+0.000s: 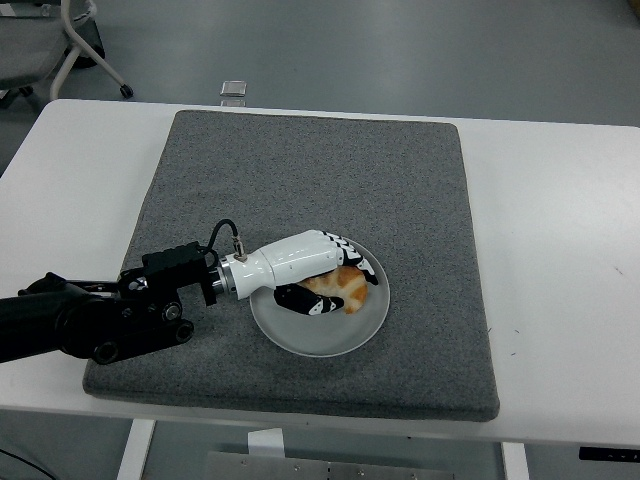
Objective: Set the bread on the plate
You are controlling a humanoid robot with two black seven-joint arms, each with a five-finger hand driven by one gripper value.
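Your left arm (90, 315) comes in from the left edge, low over the grey mat (300, 170). Its white left hand (310, 268) reaches across the near left rim of the plate (325, 335), fingers curled round the bread (340, 287), thumb on its near side and the other fingers (352, 258) round its far side. You can see the bread is golden-orange, a small curved piece, sitting low over the plate's middle; whether it touches the plate is unclear.
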